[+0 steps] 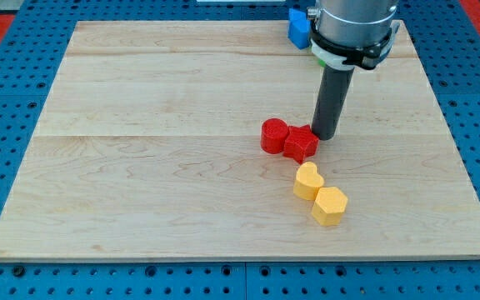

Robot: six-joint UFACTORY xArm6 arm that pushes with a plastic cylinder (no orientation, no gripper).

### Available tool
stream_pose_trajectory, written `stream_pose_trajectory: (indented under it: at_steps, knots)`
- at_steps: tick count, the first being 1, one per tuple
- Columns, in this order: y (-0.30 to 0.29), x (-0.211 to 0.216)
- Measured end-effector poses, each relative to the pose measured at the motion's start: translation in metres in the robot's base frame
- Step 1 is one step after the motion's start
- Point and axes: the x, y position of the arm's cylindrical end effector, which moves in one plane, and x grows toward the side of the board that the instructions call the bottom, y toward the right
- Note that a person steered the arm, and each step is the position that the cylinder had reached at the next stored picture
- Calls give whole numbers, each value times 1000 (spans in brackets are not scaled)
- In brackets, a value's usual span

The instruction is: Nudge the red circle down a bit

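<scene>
**Six blocks logged, target unaddressed from above**

Six blocks noted on wooden tabletop (pixel 140 167), left half bare.

Leftmost: red circle (pixel 274 136), just right of centre, standing flat. Touching red block (pixel 301 144) on its right side; shape of that neighbour unclear, angular. Judged small, light, rigid, with smooth curved wall: likely to slide readily on the wood but to roll off a glancing contact. Best met squarely at the middle of its top-facing side, pushing straight toward the view's bottom.

Next, at the view's top edge: blue block (pixel 298 27), partly hidden by arm, well apart from the red and yellow ones.

Below the red pair: yellow heart (pixel 307 181), near but apart from the red block.

Tool: plain dark rod, no jaws, so nothing to spread, press or pinch. Ends at my tip (pixel 324 136), against or just beside the red block's upper right, with that block between it and the target.

Rightmost: yellow hexagon (pixel 330 205), touching the heart.

Risk judged: neighbour dragged along by a careless push.
</scene>
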Motion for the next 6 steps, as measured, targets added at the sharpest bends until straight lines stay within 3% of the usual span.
stream_pose_trajectory:
  at_steps: [6]
  knots:
    - [-19,-25]
